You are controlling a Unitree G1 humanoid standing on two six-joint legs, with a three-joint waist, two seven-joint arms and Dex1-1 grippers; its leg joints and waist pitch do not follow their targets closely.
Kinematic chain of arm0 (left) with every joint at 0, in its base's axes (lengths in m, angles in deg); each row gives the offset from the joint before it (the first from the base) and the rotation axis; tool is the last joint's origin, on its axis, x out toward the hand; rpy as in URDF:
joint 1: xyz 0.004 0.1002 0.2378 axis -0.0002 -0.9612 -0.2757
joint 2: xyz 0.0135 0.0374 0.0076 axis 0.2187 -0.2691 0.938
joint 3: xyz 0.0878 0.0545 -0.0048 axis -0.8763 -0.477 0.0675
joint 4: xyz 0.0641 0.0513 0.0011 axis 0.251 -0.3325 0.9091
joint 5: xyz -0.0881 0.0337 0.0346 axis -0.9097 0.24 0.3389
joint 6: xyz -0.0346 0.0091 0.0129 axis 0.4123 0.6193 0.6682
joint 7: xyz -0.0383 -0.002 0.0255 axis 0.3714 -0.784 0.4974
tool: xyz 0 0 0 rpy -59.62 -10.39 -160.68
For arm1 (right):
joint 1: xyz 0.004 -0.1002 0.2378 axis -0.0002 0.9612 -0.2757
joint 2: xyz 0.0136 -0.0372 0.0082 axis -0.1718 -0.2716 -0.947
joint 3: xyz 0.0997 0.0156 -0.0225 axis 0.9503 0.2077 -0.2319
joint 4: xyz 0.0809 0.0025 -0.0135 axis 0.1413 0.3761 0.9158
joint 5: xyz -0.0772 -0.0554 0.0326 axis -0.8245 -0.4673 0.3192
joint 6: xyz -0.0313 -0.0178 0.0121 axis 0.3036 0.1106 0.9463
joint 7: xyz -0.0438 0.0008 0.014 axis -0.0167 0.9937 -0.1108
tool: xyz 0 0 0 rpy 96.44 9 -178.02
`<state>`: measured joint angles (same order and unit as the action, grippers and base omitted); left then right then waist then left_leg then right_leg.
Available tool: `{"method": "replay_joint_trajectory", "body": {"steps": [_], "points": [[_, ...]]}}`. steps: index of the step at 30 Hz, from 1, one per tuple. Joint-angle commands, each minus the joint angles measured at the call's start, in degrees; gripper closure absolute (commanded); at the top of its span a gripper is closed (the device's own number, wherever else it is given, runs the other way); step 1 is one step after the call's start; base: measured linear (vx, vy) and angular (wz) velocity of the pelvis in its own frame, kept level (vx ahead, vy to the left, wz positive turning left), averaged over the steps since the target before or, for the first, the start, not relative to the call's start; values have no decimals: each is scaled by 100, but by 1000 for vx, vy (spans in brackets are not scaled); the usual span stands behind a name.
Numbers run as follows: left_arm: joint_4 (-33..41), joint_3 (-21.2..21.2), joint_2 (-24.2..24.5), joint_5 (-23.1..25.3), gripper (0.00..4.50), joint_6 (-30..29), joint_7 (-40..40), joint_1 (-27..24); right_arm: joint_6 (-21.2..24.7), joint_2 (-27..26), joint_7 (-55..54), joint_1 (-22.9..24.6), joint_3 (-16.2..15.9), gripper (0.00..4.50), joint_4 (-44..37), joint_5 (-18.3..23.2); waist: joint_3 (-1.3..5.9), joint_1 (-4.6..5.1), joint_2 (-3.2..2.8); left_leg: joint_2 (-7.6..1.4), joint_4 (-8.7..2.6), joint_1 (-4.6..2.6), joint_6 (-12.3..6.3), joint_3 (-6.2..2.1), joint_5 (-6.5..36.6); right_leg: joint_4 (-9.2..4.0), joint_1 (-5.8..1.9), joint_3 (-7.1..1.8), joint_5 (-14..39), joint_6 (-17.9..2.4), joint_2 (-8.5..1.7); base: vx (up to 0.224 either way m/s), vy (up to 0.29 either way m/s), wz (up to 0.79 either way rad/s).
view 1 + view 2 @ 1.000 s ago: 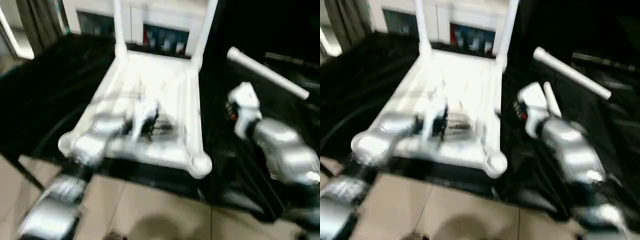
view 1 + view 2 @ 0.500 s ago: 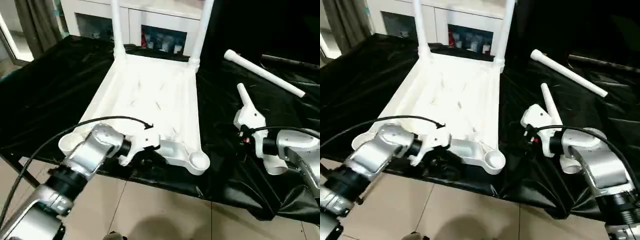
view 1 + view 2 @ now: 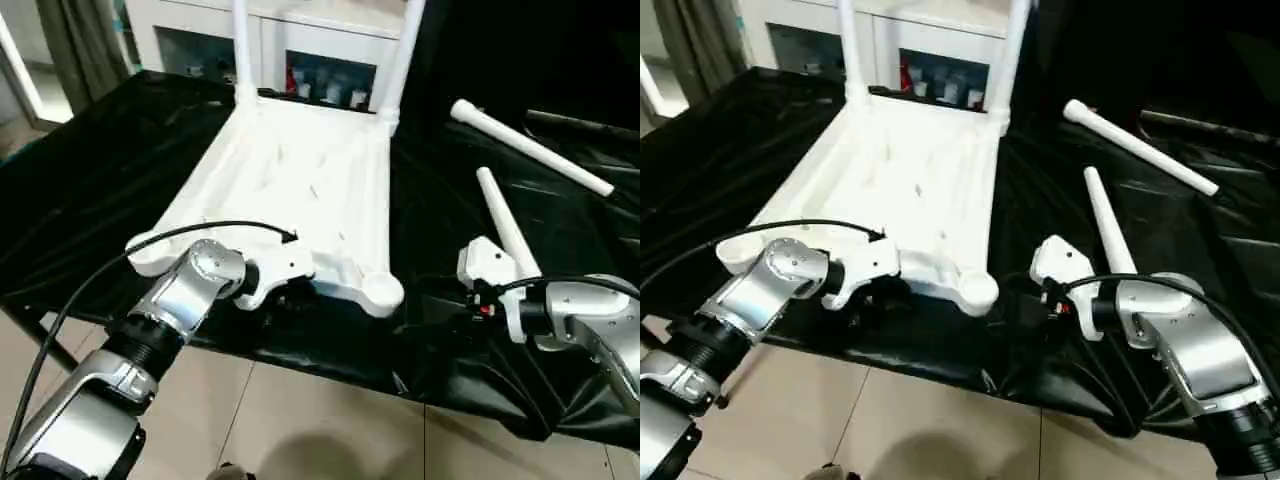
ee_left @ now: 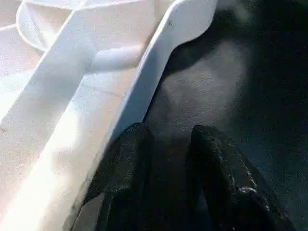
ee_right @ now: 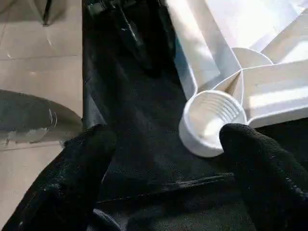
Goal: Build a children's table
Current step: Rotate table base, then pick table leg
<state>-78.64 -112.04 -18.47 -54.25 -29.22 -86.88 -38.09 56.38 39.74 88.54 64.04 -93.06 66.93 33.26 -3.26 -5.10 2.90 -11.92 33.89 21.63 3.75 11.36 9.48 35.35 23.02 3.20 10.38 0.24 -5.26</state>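
The white tabletop (image 3: 300, 180) lies upside down on the black-covered table, with two legs (image 3: 240, 50) standing in its far corner sockets. Two loose legs lie to its right, one far back (image 3: 530, 150) and one (image 3: 505, 225) just beyond my right gripper (image 3: 1040, 288). That gripper is wide open, its fingers (image 5: 86, 163) spread on either side of the line to the near right corner socket (image 5: 211, 120), a short way off it. My left gripper (image 4: 171, 144) sits low at the tabletop's near rim (image 4: 144, 91), open by a narrow gap with nothing between its fingers (image 4: 125, 178).
A white glass-fronted cabinet (image 3: 330, 70) stands behind the table, and a grey curtain (image 3: 80, 50) hangs at the back left. The black cloth's front edge drops to a tiled floor (image 3: 300, 420). A black cable (image 3: 200, 230) loops over my left forearm.
The view has steadied and shifted. My right gripper has drawn back toward the table's front edge, nearer the near right corner socket. My left gripper has come down to the near rim.
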Motion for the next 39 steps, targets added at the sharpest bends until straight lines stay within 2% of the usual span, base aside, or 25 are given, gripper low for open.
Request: {"method": "replay_joint_trajectory", "body": {"steps": [1,5,8,10,11,13,15,16,17,18,19,20,21,22,24,25,29,30,31,33,34,35,36,39], "points": [[-103,243,-76,53,270,219,338,127,-14,-46,-97,-9,58,54,-95,-15,394,-15,-42,-143,-395,-110,30,-100,1532,-447,-239,-207,1279,-1030,-263,0,0,0],[70,799,-441,-316,270,748,1051,-44,14,-196,-378,127,158,54,-183,28,413,-53,-50,-151,-364,-119,-37,-89,1416,-420,-239,-206,962,-1189,-267,0,0,0],[444,963,-458,-505,270,669,1060,-265,28,-353,-656,186,245,54,-216,1,421,-61,-49,-162,-371,-95,-50,-99,1261,-374,-266,-204,791,-1209,-279,0,0,0],[937,1195,-490,-745,270,415,1139,-510,68,-533,-991,224,360,54,-218,-29,420,-42,-46,-164,-378,-84,-37,-95,1202,-352,-269,-200,709,-1240,-270,0,0,0],[1450,1500,-594,-1052,270,158,1290,-773,127,-752,-1434,214,512,54,-147,-95,418,-31,-57,-159,-377,-89,-39,-87,1207,-361,-253,-200,713,-1252,-261,0,0,0],[2032,1856,-739,-1376,270,-136,1567,-1092,263,-1065,-2202,101,739,54,80,-304,407,14,-45,-156,-392,-62,26,-88,1186,-349,-252,-191,796,-1293,-258,0,0,0],[2390,2054,-802,-1507,270,-313,1816,-1330,491,-1371,-2935,-88,1003,54,333,-433,401,27,-44,-139,-380,-100,66,-70,1250,-380,-212,-202,997,-1250,-237,0,0,0],[2494,2095,-812,-1516,270,-335,1900,-1418,643,-1479,-3256,-199,1113,54,458,-505,393,34,-49,-119,-387,-86,70,-67,1285,-406,-215,-196,1129,-1196,-223,0,0,0],[2599,2127,-821,-1548,270,-420,1970,-1507,772,-1570,-3578,-330,1207,54,601,-595,378,30,-69,-115,-389,-125,118,-57,1433,-449,-185,-202,1367,-1084,-207,0,0,0],[2599,2127,-821,-1548,270,-420,1970,-1507,772,-1570,-3578,-330,1207,54,601,-595,372,37,-73,-108,-401,-122,176,-66,1487,-460,-190,-202,1524,-973,-200,0,0,0],[2777,1980,-755,-1479,270,-579,1900,-1651,1118,-1657,-4079,-699,1501,54,1059,-608,378,35,-130,-116,-398,-166,238,-67,1549,-463,-158,-208,1540,-899,-194,0,0,0],[2814,1845,-698,-1411,264,-645,1787,-1679,1182,-1646,-4277,-926,1666,37,1378,-575,379,59,-114,-114,-407,-151,261,-79,1539,-451,-170,-205,1516,-891,-194,0,0,0],[2821,1833,-694,-1406,261,-653,1776,-1681,1185,-1642,-4288,-946,1677,28,1407,-571,388,62,-100,-92,-409,-134,298,-78,1525,-447,-184,-196,1569,-824,-180,0,0,0],[2865,1765,-671,-1378,261,-701,1709,-1692,1202,-1618,-4355,-1065,1743,21,1585,-546,391,48,-99,-97,-386,-173,312,-54,1531,-453,-145,-216,1514,-801,-178,0,0,0],[2990,1666,-647,-1336,261,-812,1640,-1714,1206,-1535,-4422,-1263,1758,11,1872,-613,391,39,-113,-99,-393,-147,313,-61,1461,-447,-169,-217,1404,-799,-189,0,0,0],[3088,1614,-664,-1335,261,-911,1650,-1728,1169,-1439,-4488,-1480,1738,11,2208,-726,409,53,-71,-97,-383,-112,300,-56,1256,-409,-206,-214,1112,-810,-184,0,0,0],[3194,1597,-726,-1413,261,-1070,1736,-1751,1279,-1270,-4505,-1841,1677,11,2820,-860,424,64,-56,-73,-343,-84,187,-32,954,-369,-243,-217,743,-941,-179,0,0,0],[3241,1580,-722,-1411,261,-1138,1773,-1783,1324,-1196,-4464,-1949,1623,11,3070,-916,434,79,-10,-70,-330,-79,138,-23,871,-354,-249,-217,658,-969,-171,0,0,0],[3288,1556,-708,-1396,261,-1189,1801,-1821,1385,-1133,-4419,-2024,1584,11,3266,-950,438,81,-6,-72,-324,-76,106,-25,794,-334,-259,-210,597,-1029,-172,0,0,0],[3367,1484,-630,-1358,261,-1266,1784,-1904,1510,-983,-4384,-2195,1499,11,3614,-1058,428,93,34,-69,-311,-67,37,-9,783,-350,-257,-214,654,-1055,-174,0,0,0],[3460,1460,-586,-1369,261,-1338,1748,-1970,1740,-846,-4332,-2319,1451,11,3759,-1098,431,94,60,-73,-310,-65,0,-10,764,-349,-262,-209,724,-1055,-178,0,0,0],[3514,1455,-575,-1376,261,-1381,1737,-1998,1850,-781,-4302,-2363,1422,11,3806,-1110,429,97,48,-71,-302,-67,-16,-7,737,-344,-258,-212,759,-1038,-171,0,0,0],[3562,1445,-556,-1379,261,-1418,1718,-2021,1971,-708,-4292,-2380,1404,11,3809,-1126,428,105,86,-71,-301,-61,-30,-2,717,-346,-262,-211,769,-1029,-166,0,0,0],[3795,1395,-480,-1409,261,-1587,1640,-2121,2437,-444,-4105,-2264,1391,11,3632,-1066,413,91,98,-88,-302,-69,-56,-5,738,-358,-250,-211,894,-987,-177,0,0,0]]}}
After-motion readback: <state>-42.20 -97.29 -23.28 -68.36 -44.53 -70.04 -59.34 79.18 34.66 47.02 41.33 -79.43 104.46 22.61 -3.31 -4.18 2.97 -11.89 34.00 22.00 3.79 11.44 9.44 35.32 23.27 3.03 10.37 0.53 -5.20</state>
